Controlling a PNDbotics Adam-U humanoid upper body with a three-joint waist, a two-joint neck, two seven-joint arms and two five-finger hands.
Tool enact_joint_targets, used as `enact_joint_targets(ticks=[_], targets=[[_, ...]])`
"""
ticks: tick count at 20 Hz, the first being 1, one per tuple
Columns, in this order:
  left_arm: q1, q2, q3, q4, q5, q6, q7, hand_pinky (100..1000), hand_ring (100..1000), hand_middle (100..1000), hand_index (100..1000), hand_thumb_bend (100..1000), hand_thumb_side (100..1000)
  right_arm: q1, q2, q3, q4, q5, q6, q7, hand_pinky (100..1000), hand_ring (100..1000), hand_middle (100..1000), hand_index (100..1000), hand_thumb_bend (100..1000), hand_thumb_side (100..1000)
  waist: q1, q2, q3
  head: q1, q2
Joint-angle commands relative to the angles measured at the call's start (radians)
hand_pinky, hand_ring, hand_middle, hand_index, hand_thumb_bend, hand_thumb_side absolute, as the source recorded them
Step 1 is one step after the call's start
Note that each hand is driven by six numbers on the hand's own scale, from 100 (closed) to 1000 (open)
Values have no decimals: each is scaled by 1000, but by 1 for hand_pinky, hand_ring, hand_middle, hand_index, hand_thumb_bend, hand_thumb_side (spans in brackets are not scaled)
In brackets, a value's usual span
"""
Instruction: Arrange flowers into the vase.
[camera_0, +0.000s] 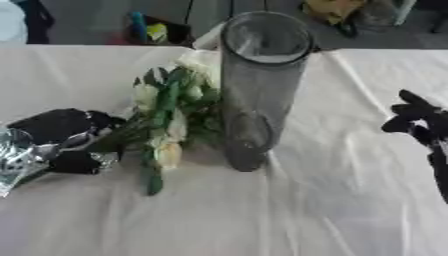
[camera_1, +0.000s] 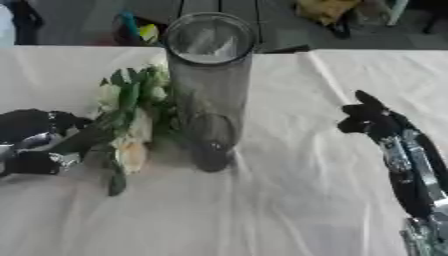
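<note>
A tall clear glass vase (camera_0: 255, 90) stands upright in the middle of the white-clothed table (camera_0: 332, 210). It looks empty inside. A bunch of pale cream flowers (camera_0: 171, 120) with green stems and leaves lies on the cloth just left of the vase. My left hand (camera_0: 74, 140) rests at the left edge, its fingers curled around the stem ends of the bunch. My right hand (camera_1: 372, 120) hovers over the cloth to the right of the vase, holding nothing, its fingers partly curled.
Beyond the table's far edge lies a dark floor with a bin of coloured items (camera_0: 153, 31) and a yellow object (camera_0: 331, 10). Bare cloth stretches in front of the vase and toward the right side.
</note>
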Motion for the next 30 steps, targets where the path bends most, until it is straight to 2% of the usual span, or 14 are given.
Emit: enact_joint_targets(ticks=[1, 5, 7, 9, 10, 12, 20, 22, 28, 30], targets=[[-22, 9, -5, -4, -19, 1, 12, 586, 705, 788, 989, 172, 942, -1, -5, -2, -20, 5, -1, 3, 698, 1000, 559, 766, 100, 982, 13, -8, -2, 5, -3], [-22, 5, -11, 23, -59, -2, 10, 612, 723, 808, 1000, 222, 866, -1, -4, -2, -20, 3, -1, 6, 699, 1000, 559, 766, 100, 984, 13, -6, -5, 7, -3], [-20, 5, -13, 31, -73, -12, -1, 623, 736, 824, 1000, 227, 859, 0, -3, -2, -20, 3, 0, 6, 699, 1000, 558, 766, 100, 985, 13, -5, -5, 6, -2], [-17, 8, -12, 27, -70, -21, -14, 631, 744, 833, 1000, 236, 896, 1, -3, -1, -20, 3, 2, 7, 699, 1000, 558, 766, 100, 986, 13, -5, -3, 5, -1], [-15, 11, -9, 24, -65, -25, -22, 644, 757, 843, 1000, 276, 973, 1, -2, -1, -20, 2, 3, 7, 699, 1000, 558, 766, 100, 986, 13, -5, -2, 5, -1], [-12, 17, -3, 19, -53, -30, -43, 665, 782, 856, 1000, 329, 1000, 1, -3, 0, -20, 2, 3, 8, 699, 1000, 558, 766, 100, 985, 13, -6, 0, 4, 1], [-2, 45, 28, -10, 14, -27, -107, 661, 793, 856, 1000, 280, 1000, 3, -3, 1, -20, 0, 4, 11, 700, 1000, 558, 767, 100, 985, 13, -8, 4, -1, 1], [-2, 47, 28, -14, 21, -27, -120, 663, 795, 856, 1000, 296, 1000, 3, -2, 1, -20, -1, 4, 12, 700, 1000, 558, 767, 100, 985, 12, -8, 4, 0, 0], [-6, 45, 20, -11, -28, -19, -96, 661, 790, 844, 1000, 330, 995, 3, 1, 2, -20, -2, 4, 14, 701, 1000, 558, 768, 100, 987, 10, -5, 1, 2, -1], [-9, 40, 14, -3, -53, -17, -76, 662, 789, 841, 1000, 343, 955, 3, 1, 1, -20, -2, 4, 14, 701, 1000, 558, 768, 100, 988, 10, -4, -1, 3, 0]])
